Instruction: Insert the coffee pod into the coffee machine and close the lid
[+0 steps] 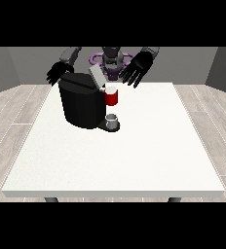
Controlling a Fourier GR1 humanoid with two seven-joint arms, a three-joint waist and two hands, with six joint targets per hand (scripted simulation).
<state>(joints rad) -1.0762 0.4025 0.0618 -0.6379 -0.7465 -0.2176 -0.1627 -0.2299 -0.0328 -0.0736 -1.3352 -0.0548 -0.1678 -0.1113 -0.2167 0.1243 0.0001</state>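
Nearest the camera, the white counter (pixel 115 165) spreads wide and bare, its front edge running across the lower part of the view with two dark legs showing beneath it. Farther back, left of the middle, stands the black coffee machine (pixel 81 102), a blocky body with a low base jutting to its right. On that base sits a small grey thing (pixel 112 119), shaped like a cup; whether it is the coffee pod cannot be told. Just above it, at the machine's upper right side, is a red thing at the machine (pixel 112 97), with a pale rim on top. The machine's lid (pixel 96 75) is raised, a light grey flap tilted up and back from the top. Behind the machine, the hand at the view's left (pixel 59 73) hangs just above the machine's back left corner, its fingers pointing down and loosely spread, holding nothing. The hand at the view's right (pixel 137 70) is in the air to the right of the lid, apart from it, fingers straight and fanned out downward, empty as well. Farthest back is the robot's torso (pixel 111 57), between the two arms.
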